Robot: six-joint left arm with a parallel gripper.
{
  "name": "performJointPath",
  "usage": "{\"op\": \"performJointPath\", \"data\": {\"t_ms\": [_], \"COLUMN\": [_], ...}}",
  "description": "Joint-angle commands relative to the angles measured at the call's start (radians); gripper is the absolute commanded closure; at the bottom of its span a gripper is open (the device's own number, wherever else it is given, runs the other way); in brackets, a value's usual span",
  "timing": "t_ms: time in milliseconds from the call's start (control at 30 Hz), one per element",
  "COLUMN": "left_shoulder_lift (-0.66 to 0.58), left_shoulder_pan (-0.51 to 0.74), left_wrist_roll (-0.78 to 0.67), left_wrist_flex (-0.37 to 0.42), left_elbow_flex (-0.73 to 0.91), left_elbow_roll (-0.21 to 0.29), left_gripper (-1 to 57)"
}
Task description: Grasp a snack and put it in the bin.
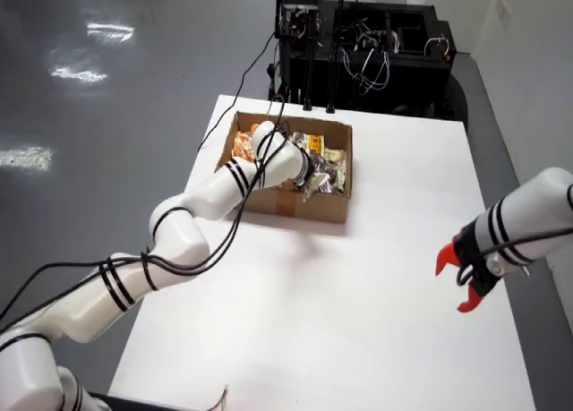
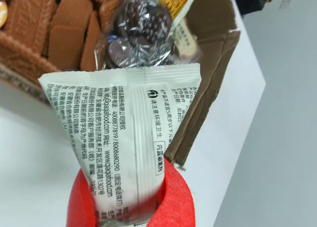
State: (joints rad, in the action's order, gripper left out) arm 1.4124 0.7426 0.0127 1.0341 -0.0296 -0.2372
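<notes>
The end effector (image 2: 130,207) is clamped on the white snack packet (image 2: 124,138), long axis pointing away, poised above the cardboard bin (image 1: 300,205).

A white rectangular table (image 1: 376,277) sitting on a glossy grey floor (image 1: 98,115) in the view from above. Behind the far edge, a black equipment rack (image 1: 363,48) stuffed with loose black and white cables (image 1: 372,57).

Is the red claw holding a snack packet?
Yes, in the view that rides on the claw, the red claw pinches a white snack packet with printed text, held over the edge of the cardboard box.
</notes>
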Motion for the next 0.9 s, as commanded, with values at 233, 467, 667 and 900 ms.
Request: {"op": "performJointPath", "data": {"t_ms": [233, 467, 667, 900], "left_shoulder_lift": [0.036, 0.041, 0.043, 0.043], "left_shoulder_pan": [-0.058, -0.107, -0.101, -0.052], "left_wrist_roll": [-0.001, -0.048, -0.044, -0.035], "left_wrist_flex": [-0.085, -0.153, -0.127, -0.016], "left_elbow_flex": [-0.083, -0.116, -0.157, -0.240], "left_elbow_roll": [-0.023, 0.002, -0.004, -0.046], "left_gripper": [37.8, 15.1, 17.6, 32.3]}}
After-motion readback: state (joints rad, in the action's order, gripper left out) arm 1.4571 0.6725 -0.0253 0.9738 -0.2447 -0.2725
